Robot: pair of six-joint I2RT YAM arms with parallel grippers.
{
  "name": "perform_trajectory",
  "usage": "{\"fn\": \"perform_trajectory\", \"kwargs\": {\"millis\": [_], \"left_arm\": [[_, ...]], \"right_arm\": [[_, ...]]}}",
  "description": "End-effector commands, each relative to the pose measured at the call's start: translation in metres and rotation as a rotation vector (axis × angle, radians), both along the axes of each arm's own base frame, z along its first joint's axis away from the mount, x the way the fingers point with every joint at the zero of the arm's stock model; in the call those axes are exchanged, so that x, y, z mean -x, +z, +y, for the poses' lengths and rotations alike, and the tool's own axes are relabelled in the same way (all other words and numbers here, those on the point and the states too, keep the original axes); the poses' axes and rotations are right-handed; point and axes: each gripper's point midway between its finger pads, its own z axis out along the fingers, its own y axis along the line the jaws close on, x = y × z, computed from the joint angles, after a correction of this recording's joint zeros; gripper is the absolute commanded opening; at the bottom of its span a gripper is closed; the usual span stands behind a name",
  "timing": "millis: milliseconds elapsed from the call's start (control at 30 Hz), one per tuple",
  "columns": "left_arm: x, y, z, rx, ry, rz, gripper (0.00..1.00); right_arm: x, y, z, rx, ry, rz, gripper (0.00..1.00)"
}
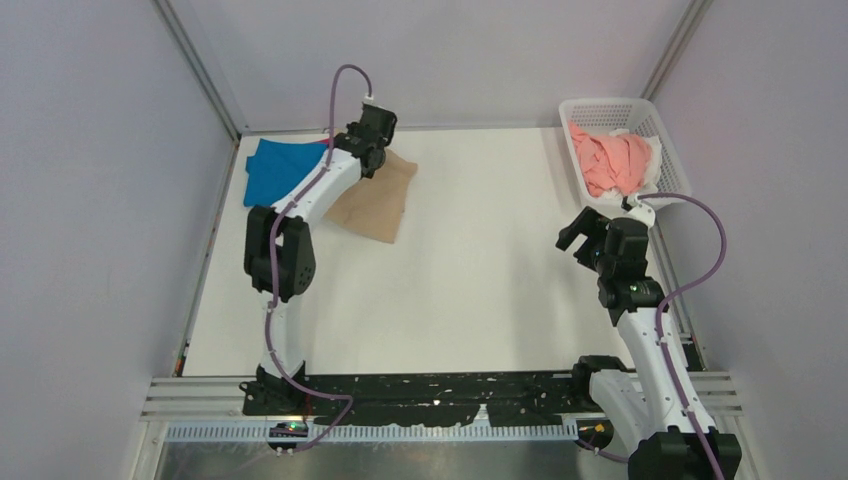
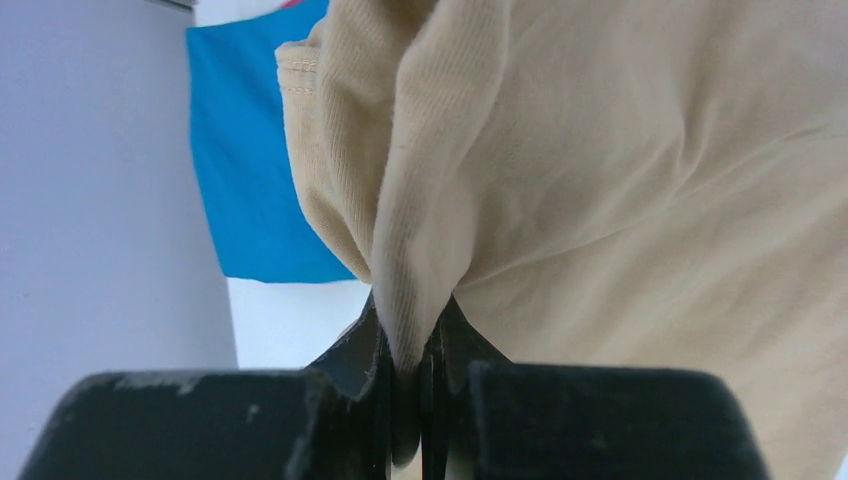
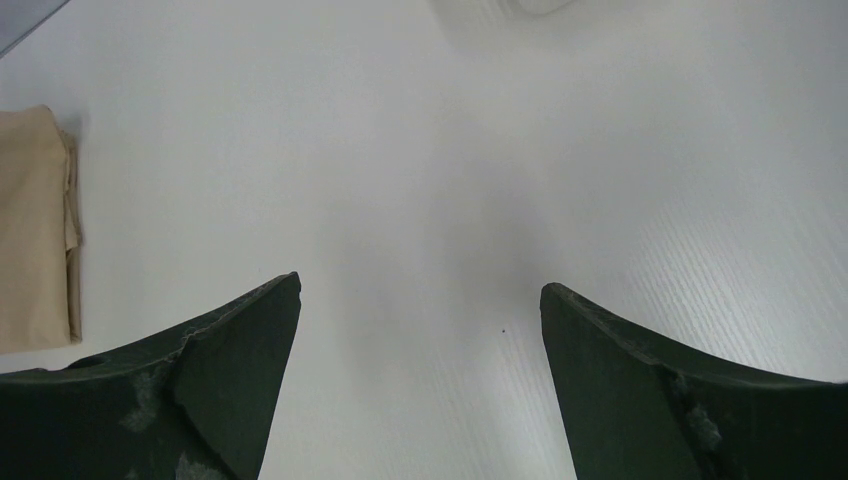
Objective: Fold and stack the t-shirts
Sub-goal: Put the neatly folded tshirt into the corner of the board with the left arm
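A folded tan t-shirt (image 1: 378,200) lies at the back left of the table, partly under my left arm. My left gripper (image 1: 368,135) is shut on a pinch of its cloth; the left wrist view shows the tan fabric (image 2: 600,180) bunched between the closed fingers (image 2: 360,345). A folded blue t-shirt (image 1: 268,170) lies flat just left of it, also in the left wrist view (image 2: 250,170). A salmon-pink shirt (image 1: 612,160) sits in the basket with a bit of white cloth (image 1: 655,165). My right gripper (image 1: 580,235) is open and empty above bare table; the tan shirt's edge (image 3: 35,230) shows at its left.
The white mesh basket (image 1: 660,125) stands at the back right corner, just behind my right gripper. Grey walls enclose the table on the left, back and right. A black rail (image 1: 440,395) with the arm bases runs along the near edge.
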Motion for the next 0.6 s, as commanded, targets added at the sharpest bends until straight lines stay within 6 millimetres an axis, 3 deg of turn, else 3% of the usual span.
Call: {"fn": "perform_trajectory", "kwargs": {"millis": [0, 267, 567], "left_arm": [[-0.035, 0.085, 0.035, -0.013, 0.016, -0.23, 0.0], [-0.06, 0.122, 0.075, -0.017, 0.084, -0.302, 0.0], [-0.066, 0.13, 0.112, 0.078, 0.171, -0.333, 0.0]], "right_arm": [[-0.008, 0.014, -0.005, 0.028, -0.008, -0.059, 0.95], [-0.006, 0.012, -0.012, 0.051, -0.037, -0.05, 0.95], [-0.006, 0.009, -0.016, 0.063, -0.055, -0.037, 0.95]]}}
